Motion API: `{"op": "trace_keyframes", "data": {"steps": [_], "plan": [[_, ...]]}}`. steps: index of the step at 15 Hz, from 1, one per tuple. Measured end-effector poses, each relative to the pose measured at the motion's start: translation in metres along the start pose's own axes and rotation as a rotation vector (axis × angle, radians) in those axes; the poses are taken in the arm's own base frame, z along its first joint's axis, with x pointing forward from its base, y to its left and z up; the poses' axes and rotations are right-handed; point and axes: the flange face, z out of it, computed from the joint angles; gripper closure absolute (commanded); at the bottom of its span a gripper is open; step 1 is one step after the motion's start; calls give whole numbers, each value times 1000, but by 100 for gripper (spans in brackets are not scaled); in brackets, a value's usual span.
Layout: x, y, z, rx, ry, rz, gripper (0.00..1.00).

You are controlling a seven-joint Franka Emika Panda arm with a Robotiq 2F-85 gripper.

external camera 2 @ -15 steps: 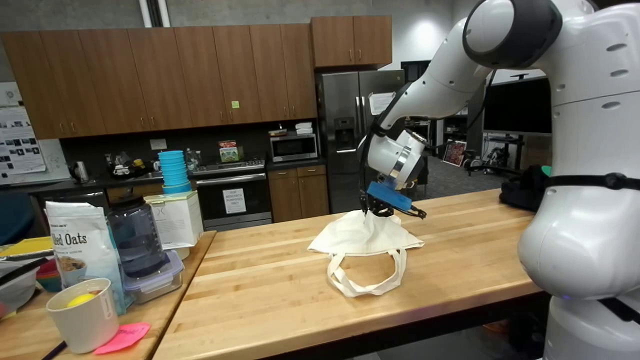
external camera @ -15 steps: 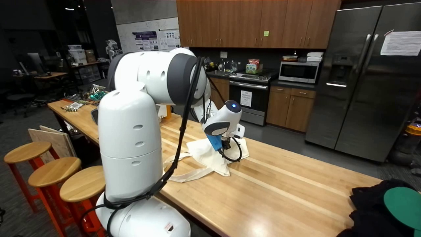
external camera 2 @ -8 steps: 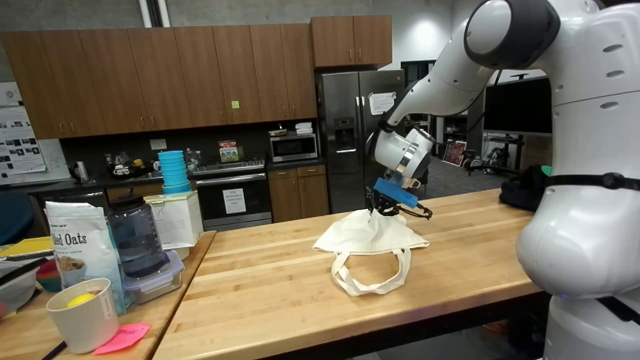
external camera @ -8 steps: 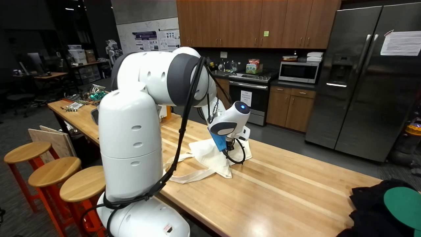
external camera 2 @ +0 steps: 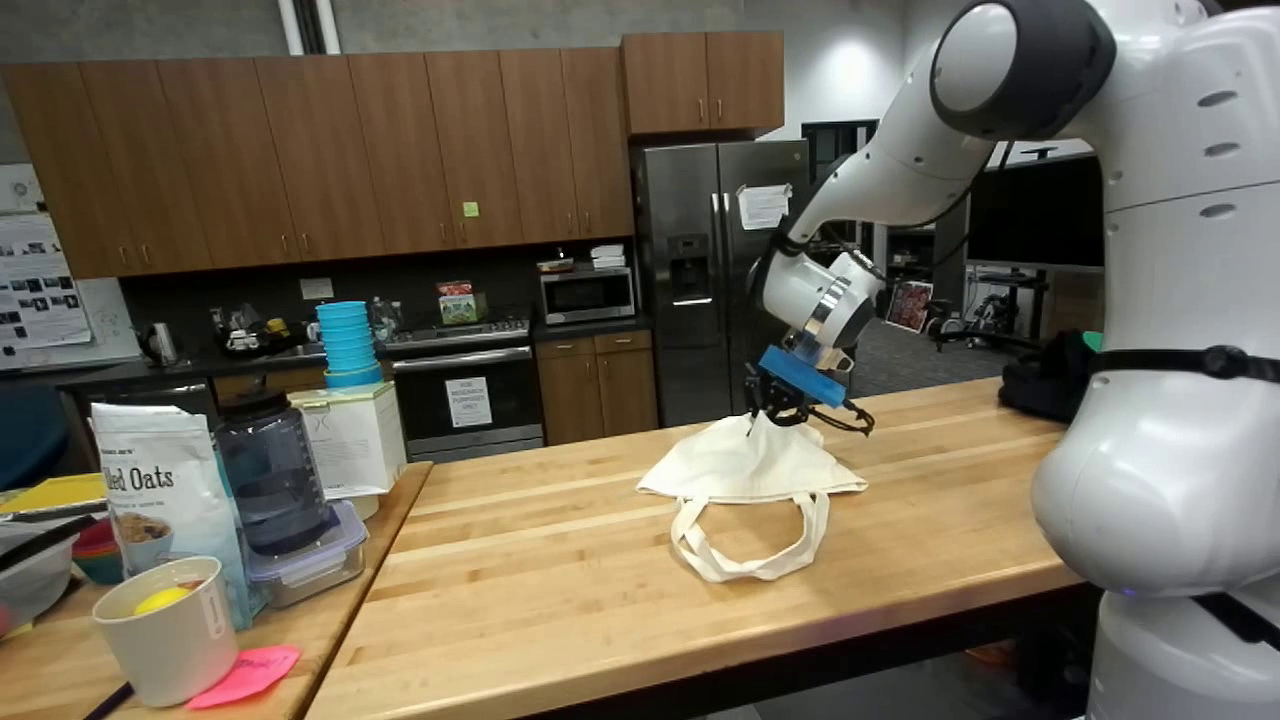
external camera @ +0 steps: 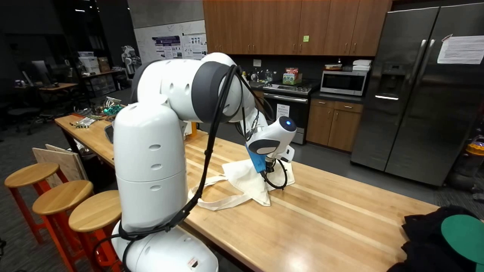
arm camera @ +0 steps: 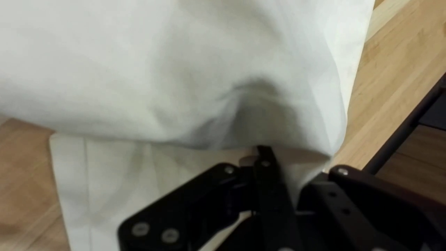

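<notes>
Arm [external camera: 145, 170]: white, one only, standing upright as a thick column, then bent over at the top
Elbow [external camera 2: 1080, 75]: dark grey joint, sharply bent, close to the upper edge in an exterior view
Forearm [external camera 2: 890, 190]: stretched outward and sloped down from the elbow
Wrist [external camera: 270, 138]: low, tilted, with a lit blue light [external camera: 288, 123]
Tool [external camera 2: 757, 420]: black, below the wrist, directed downward
Fingers [arm camera: 273, 195]: closed in a pinch, seen at the bottom of the wrist view, tips uppermost there
Blue block [external camera 2: 800, 377]: mounted beside the tool, aslant
Cable [external camera: 207, 158]: black, led along the arm, strapped at the lower part
</notes>
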Motion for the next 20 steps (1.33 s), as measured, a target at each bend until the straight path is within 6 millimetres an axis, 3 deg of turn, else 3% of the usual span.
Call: {"op": "trace_keyframes", "data": {"steps": [12,20], "plan": [[33,32,-27,80,1,152,99],[65,66,-49,145,29,276,99]]}}
